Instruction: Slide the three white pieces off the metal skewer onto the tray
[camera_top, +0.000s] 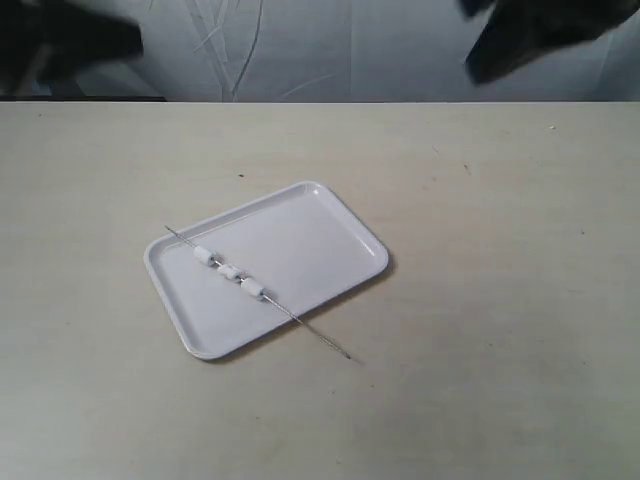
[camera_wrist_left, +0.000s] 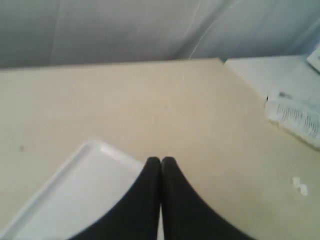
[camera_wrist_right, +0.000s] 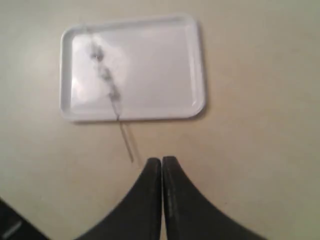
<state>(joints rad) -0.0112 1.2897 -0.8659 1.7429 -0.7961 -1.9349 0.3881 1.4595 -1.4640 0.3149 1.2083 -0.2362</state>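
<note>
Exterior and right wrist views show the metal skewer (camera_top: 312, 330), tip overhanging the tray (camera_top: 320, 225), bearing 3 white pieces (camera_top: 229, 270); farther back, left gripper (camera_wrist_left: 161, 162) and right gripper (camera_wrist_right: 161, 162) hover closed, empty, the left wrist view showing only 1 tray corner.

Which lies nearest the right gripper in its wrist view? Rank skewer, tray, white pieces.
1. metal skewer: bare end on the table by the right gripper.
2. tray: near rim, just beyond.
3. three white pieces: threaded, over the tray.
</note>
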